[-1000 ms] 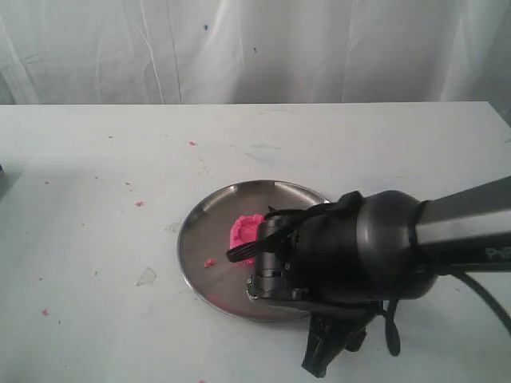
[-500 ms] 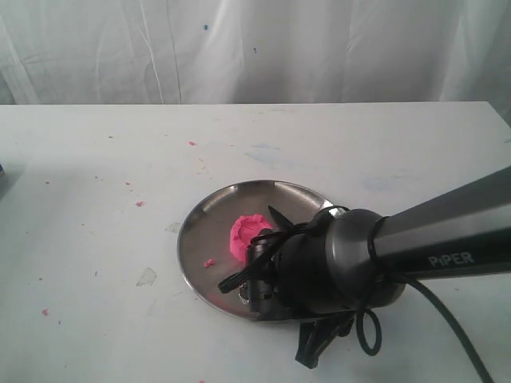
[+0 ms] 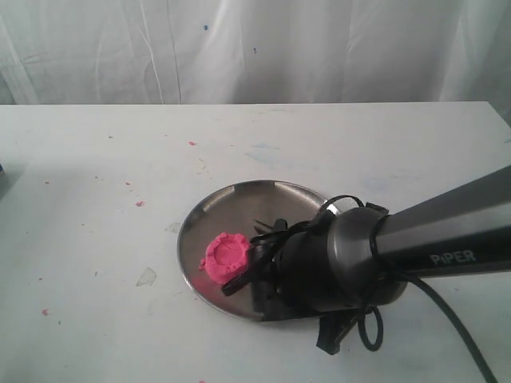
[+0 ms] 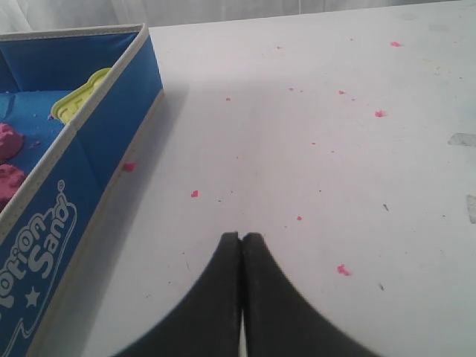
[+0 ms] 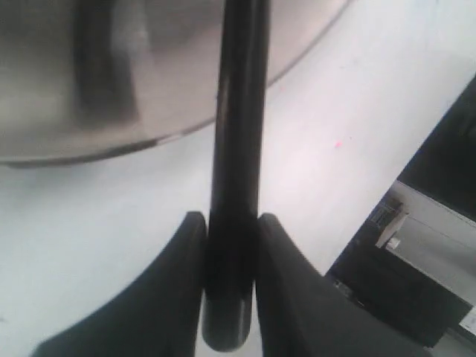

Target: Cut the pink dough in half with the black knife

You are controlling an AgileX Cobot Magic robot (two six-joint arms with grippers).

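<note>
The pink dough (image 3: pixel 225 255) is a round puck with a dented top, lying on the front left part of the round steel plate (image 3: pixel 231 203). My right arm's bulky wrist (image 3: pixel 327 267) hangs over the plate's right half, just right of the dough. In the right wrist view my right gripper (image 5: pixel 231 220) is shut on the handle of the black knife (image 5: pixel 238 111), which reaches out over the plate (image 5: pixel 149 74). The exterior view hides the blade behind the arm. My left gripper (image 4: pixel 241 236) is shut and empty above the bare table.
A blue sand box (image 4: pixel 89 149) holding a yellow mould (image 4: pixel 78 97) and pink lumps (image 4: pixel 9 141) stands beside the left gripper. Tiny pink crumbs (image 3: pixel 140 203) dot the white table. A white curtain (image 3: pixel 255 48) hangs behind. Dark equipment (image 5: pixel 424 245) stands past the table edge.
The dough has slid from the plate's middle toward its front left and now shows as a whole round puck. The right wrist has shifted slightly lower over the plate.
</note>
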